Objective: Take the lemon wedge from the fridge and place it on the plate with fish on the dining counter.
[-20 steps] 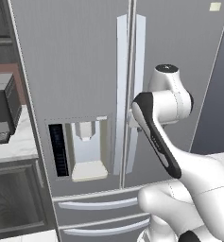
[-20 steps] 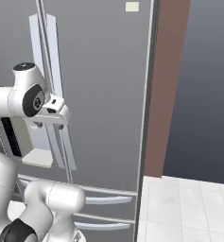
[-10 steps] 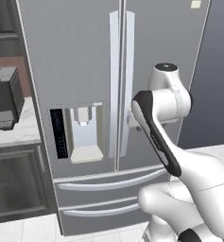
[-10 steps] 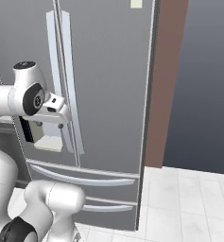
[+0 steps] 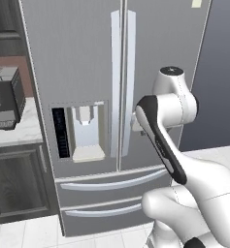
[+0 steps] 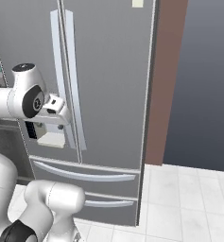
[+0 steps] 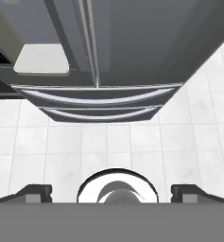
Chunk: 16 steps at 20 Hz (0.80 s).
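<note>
The fridge (image 5: 87,72) stands right in front of me, stainless steel, with both French doors and both bottom drawers shut. It also shows in the right base view as the fridge (image 6: 108,94) and, from above, in the hand view as the fridge (image 7: 132,42). The lemon wedge is hidden behind the closed doors. The plate and the dining counter are out of view. My arm is folded up before the door handles, with its white hand (image 6: 54,105) close to them. The gripper (image 7: 111,191) points down at the floor and is open, fingertips (image 7: 35,191) far apart, nothing between them.
A water dispenser (image 5: 85,131) sits in the left door. Left of the fridge is a counter with a dark appliance (image 5: 5,97) over a dark cabinet (image 5: 14,184). A brown panel (image 6: 165,80) flanks the right side. White tiled floor (image 6: 189,203) lies in front.
The whole picture has shifted, so the base has driven: the fridge now looks a little farther off, with more of its drawers showing. The arm's pose and the open jaws are unchanged.
</note>
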Motion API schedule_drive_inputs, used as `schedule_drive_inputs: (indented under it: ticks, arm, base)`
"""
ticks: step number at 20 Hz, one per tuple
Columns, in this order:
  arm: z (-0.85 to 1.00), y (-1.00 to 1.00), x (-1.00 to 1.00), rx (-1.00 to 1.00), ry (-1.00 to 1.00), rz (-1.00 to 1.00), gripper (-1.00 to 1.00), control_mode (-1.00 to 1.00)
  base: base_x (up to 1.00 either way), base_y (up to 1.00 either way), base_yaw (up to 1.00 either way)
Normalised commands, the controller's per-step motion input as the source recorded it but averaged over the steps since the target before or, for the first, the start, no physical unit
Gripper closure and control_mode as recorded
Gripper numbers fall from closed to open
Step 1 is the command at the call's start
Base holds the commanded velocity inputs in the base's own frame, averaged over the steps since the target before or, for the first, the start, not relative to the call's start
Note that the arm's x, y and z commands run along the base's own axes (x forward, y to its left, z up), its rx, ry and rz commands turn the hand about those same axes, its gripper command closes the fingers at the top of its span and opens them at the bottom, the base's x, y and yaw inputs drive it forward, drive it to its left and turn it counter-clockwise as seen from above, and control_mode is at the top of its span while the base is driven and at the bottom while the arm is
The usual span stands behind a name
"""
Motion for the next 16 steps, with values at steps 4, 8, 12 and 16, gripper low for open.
schedule_drive_inputs:
  ticks: [4, 8, 12, 16]
  arm:
    - [0.00, -0.02, 0.00, 0.00, 0.00, 0.00, -1.00, -1.00]
    - [0.06, 0.00, 0.06, 0.01, -0.01, 0.00, -1.00, -1.00]
    - [0.30, -0.06, 0.40, 0.01, -0.19, 0.00, -1.00, -1.00]
    - [0.34, 0.00, 0.46, 0.00, -0.37, 0.09, -1.00, -1.00]
  base:
    - [0.00, 0.00, 0.00]
    - [0.00, 0.00, 0.00]
    - [0.00, 0.00, 0.00]
    - [0.00, 0.00, 0.00]
